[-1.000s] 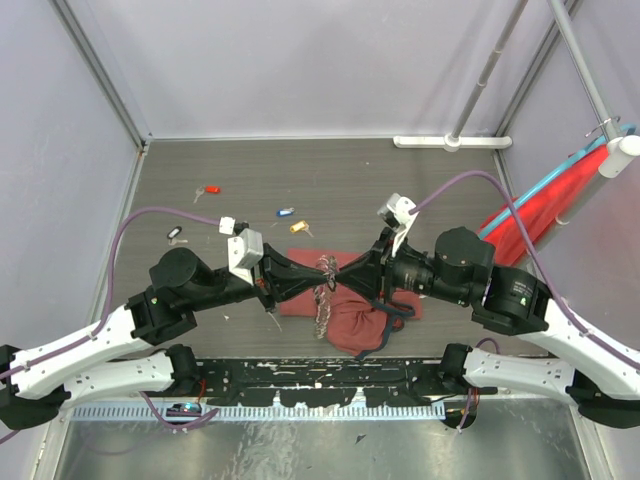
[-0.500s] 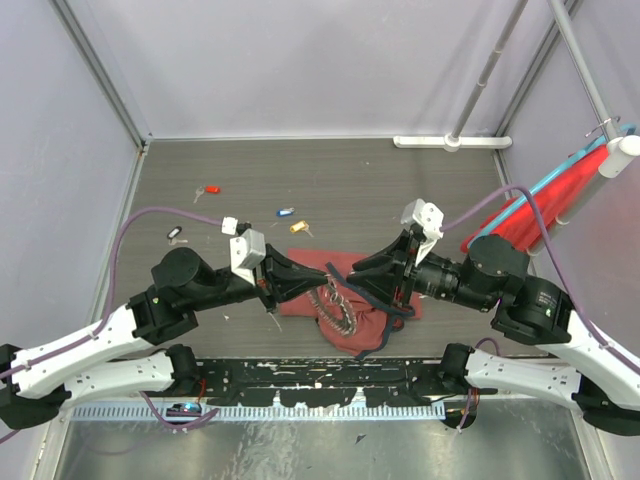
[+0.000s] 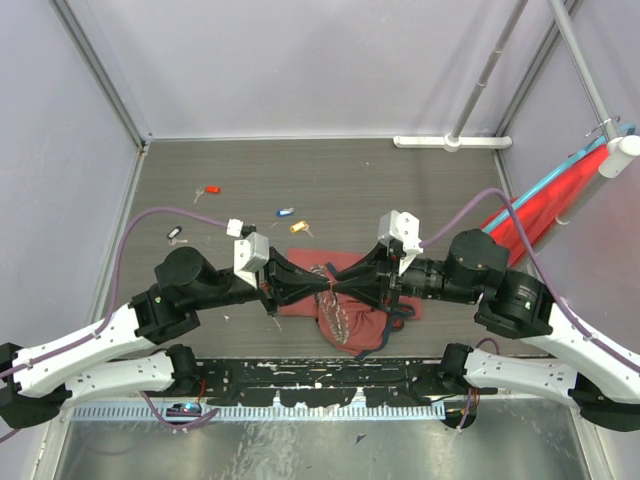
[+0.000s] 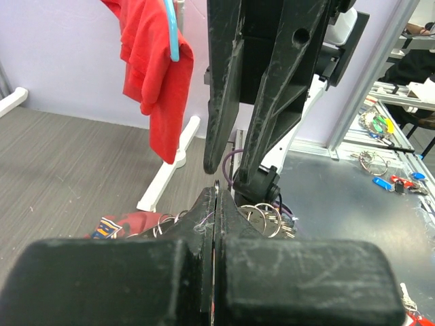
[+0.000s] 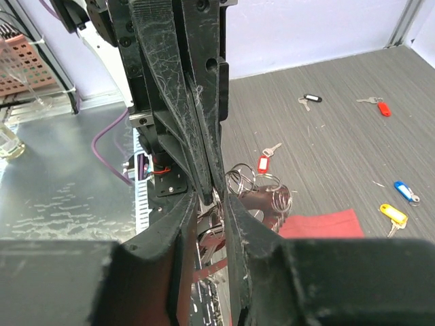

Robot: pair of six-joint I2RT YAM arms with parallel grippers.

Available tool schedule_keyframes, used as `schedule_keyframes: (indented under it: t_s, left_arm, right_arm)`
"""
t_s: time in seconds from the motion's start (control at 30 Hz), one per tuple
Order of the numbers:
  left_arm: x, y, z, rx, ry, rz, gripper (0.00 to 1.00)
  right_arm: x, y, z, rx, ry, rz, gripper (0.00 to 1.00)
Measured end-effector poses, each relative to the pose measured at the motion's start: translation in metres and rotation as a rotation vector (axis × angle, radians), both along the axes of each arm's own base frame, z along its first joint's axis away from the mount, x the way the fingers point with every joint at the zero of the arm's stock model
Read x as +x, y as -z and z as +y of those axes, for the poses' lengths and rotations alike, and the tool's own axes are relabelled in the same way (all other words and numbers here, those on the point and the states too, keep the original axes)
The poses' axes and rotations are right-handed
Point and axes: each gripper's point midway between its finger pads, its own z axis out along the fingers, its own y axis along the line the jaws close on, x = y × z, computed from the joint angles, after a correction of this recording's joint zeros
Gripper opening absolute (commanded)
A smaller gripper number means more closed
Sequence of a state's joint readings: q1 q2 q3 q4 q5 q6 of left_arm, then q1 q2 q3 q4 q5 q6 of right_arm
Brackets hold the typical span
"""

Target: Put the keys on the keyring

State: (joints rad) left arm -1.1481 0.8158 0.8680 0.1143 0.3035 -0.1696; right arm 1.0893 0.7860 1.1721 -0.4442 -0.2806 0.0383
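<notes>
The left hand (image 4: 215, 198) is pressed together, pinching the big thin wire keyring (image 3: 337, 312) with silver keys. The ring hangs just under both hands, above one dark-red cloth bag (image 3: 368, 326). The right hand (image 5: 211, 206) is spread a little around the left hand's tip. Five small loose keys lie on the grey counter (image 3: 350, 175) past the left hand: two red keys (image 3: 210, 189), one blue key (image 3: 285, 212), one yellow key (image 3: 298, 227) and one black key (image 3: 176, 234).

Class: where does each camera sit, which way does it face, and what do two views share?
Top external: above, behind the bases, facing down at the table; left arm, right arm show.
Left wrist: on left arm, faces right end effector; own fingers below.
Right wrist: on right arm, faces left end effector; own fingers below.
Shared: wrist views both show the keyring.
</notes>
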Motion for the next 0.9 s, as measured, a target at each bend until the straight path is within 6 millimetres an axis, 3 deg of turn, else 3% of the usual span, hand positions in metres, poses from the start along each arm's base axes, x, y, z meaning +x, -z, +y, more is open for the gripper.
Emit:
schedule_keyframes:
  t_s: [0.4, 0.9]
  left_arm:
    - [-0.0038, -0.001, -0.0002, -0.003, 0.021, -0.004, 0.0]
    - [-0.0049, -0.0064, 0.0007, -0.024, 0.024, 0.001, 0.0]
  right_arm:
    - [-0.0071, 0.0043, 0.0024, -0.013, -0.048, -0.002, 0.25]
    - [-0.0092, 0.0086, 0.0006, -0.016, -0.054, 0.002, 0.29]
